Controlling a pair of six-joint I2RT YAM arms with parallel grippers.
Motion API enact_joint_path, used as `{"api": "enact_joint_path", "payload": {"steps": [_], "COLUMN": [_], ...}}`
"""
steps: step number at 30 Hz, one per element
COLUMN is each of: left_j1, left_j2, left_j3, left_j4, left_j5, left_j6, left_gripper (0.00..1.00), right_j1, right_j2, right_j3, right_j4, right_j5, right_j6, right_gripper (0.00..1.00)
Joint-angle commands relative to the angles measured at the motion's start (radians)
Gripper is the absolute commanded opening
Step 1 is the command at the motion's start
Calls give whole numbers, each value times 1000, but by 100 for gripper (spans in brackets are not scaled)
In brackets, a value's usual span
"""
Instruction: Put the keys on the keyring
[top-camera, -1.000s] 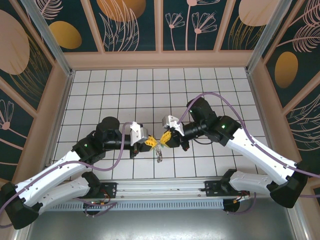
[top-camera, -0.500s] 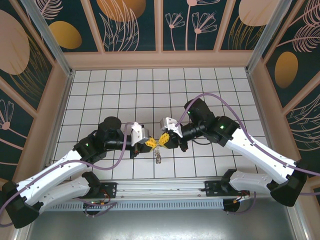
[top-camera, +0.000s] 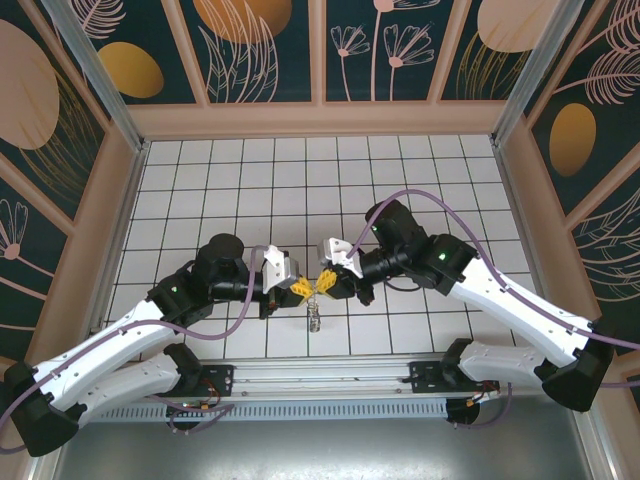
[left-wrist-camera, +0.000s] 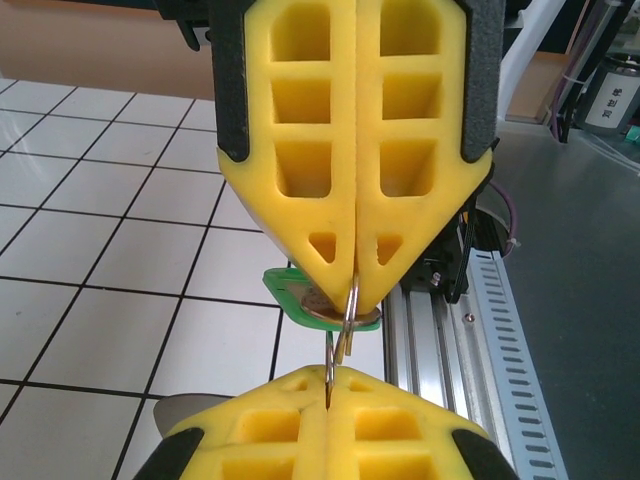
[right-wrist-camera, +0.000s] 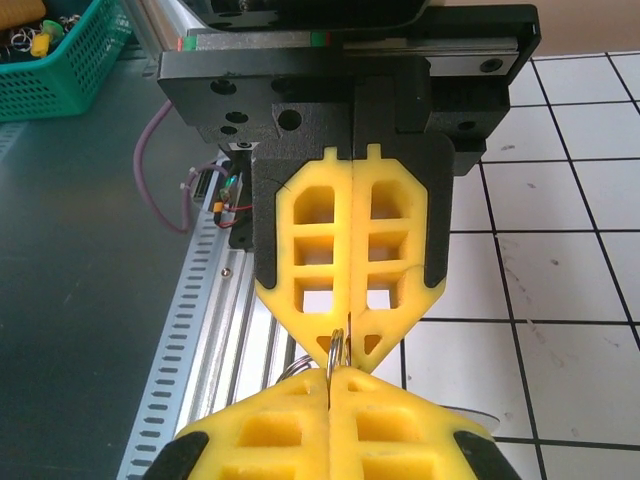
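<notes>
Both arms are met tip to tip high over the tiled worktop (top-camera: 400, 180), well out from their bases.

- Left gripper (top-camera: 298, 288): closed. A thin wire loop of the keyring (left-wrist-camera: 345, 320) is pinched in the seam between its yellow pads.
- Right gripper (top-camera: 326, 281): closed as well, nipping the same loop from the opposite side. The two sets of tips are almost touching, with only the ring between them.
- Key (left-wrist-camera: 283, 290): its green head is seen just behind the right gripper's tip, against the ring. Whether it is already threaded on cannot be told.
- A small dangling piece (top-camera: 314, 320) hangs directly below the meeting point of the two grippers, clear of the worktop. It is too small to be identified; it is judged to be part of the keyring.

Handling, as judged:
- The ring is light, thin, springy wire. It is likely smooth and apt to twist or slide between soft foam pads, so it is best held across the wire, close to the tips.
- The key is tiny and stiff. The green head is the broadest part, so it is the better place to be gripped, leaving the hole free.
- With both grippers on one small loop, little slack is left. A pull apart could spring the ring out of one grip and drop it on the worktop below.
</notes>
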Motion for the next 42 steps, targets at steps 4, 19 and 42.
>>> {"api": "enact_joint_path", "payload": {"steps": [4, 19, 42], "left_j1": [-1, -1, -1], "left_j2": [-11, 3, -23], "left_j3": [26, 29, 26], "left_j4": [91, 97, 103], "left_j5": [11, 25, 39], "left_j6": [-6, -9, -24], "left_gripper": [0, 0, 0], "right_j1": [25, 69, 136], "right_j2": [8, 61, 25], "right_j3": [24, 63, 27], "right_j4": [-80, -115, -133], "right_j5": [7, 42, 265], "right_j6": [-25, -47, -55], "right_gripper": [0, 0, 0]}}
